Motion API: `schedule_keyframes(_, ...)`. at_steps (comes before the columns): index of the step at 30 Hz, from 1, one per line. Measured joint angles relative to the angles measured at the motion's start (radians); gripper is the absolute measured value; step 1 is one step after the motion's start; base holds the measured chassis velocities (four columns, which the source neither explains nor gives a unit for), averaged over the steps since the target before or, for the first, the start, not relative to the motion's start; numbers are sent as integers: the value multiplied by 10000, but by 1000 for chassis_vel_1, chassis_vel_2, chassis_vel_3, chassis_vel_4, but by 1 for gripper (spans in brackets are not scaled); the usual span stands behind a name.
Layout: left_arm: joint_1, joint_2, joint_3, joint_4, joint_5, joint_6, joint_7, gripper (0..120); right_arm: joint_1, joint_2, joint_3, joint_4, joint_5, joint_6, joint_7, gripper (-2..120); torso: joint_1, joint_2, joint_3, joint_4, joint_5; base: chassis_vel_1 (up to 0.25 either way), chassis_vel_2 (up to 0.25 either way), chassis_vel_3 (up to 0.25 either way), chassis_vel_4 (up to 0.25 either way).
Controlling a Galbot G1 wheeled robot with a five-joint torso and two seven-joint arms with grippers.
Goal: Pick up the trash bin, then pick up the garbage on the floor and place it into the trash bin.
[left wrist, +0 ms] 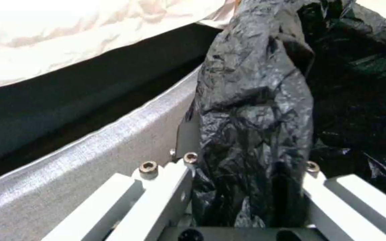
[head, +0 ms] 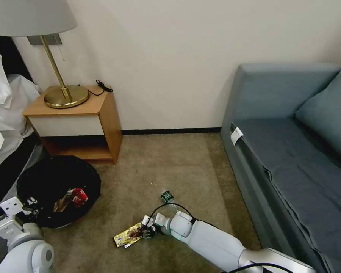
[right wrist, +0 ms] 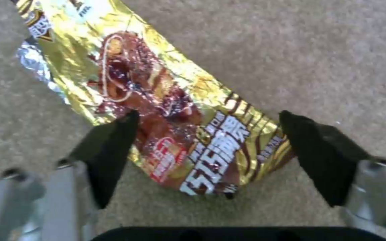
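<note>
The trash bin (head: 45,178), lined with a crinkly black bag, sits low at the left beside the bed, with a red-and-white wrapper (head: 78,196) inside it. My left gripper (head: 29,207) is shut on the bin's rim; the left wrist view shows the bag (left wrist: 255,110) pinched in the left gripper (left wrist: 246,167). On the carpet lies garbage: a shiny gold-brown wrapper (head: 128,235) and a small bottle with a green label (head: 167,196). My right gripper (head: 146,228) hangs just over the wrapper's near end. It is open, and the wrapper (right wrist: 157,93) lies between its black fingertips (right wrist: 121,134).
A wooden nightstand (head: 83,125) with a brass lamp (head: 64,94) stands against the wall behind the bin. The bed (head: 3,113) borders the left side and a grey-blue sofa (head: 291,151) the right. Open carpet (head: 170,163) lies between them.
</note>
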Motion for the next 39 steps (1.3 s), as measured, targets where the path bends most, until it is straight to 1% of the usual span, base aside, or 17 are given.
schedule_keyframes(1,-3,0,3,11,-2,-2,1,4,3,0,27,-12,0,0,2,90,0,0,0,0,0,0,0,0,0)
schedule_keyframes(2,-3,0,3,11,-2,-2,1,4,3,0,27,-12,0,0,2,90,0,0,0,0,0,0,0,0,0)
schedule_keyframes(5,-6,-6,9,33,-2,-24,3,4,6,-11,55,-40,2,0,3,99,0,0,0,0,0,0,0,0,0)
schedule_keyframes(8,-6,-10,10,35,-4,-28,4,4,6,-17,64,-60,3,0,4,100,0,0,0,0,0,0,0,0,0)
schedule_keyframes(32,-36,-76,58,65,7,-97,13,4,-96,99,300,-420,86,79,9,99,0,0,0,0,0,0,0,0,0)
schedule_keyframes(39,-12,-76,55,72,12,-136,18,4,-133,164,354,-493,144,69,-25,89,0,0,0,0,0,0,0,0,0)
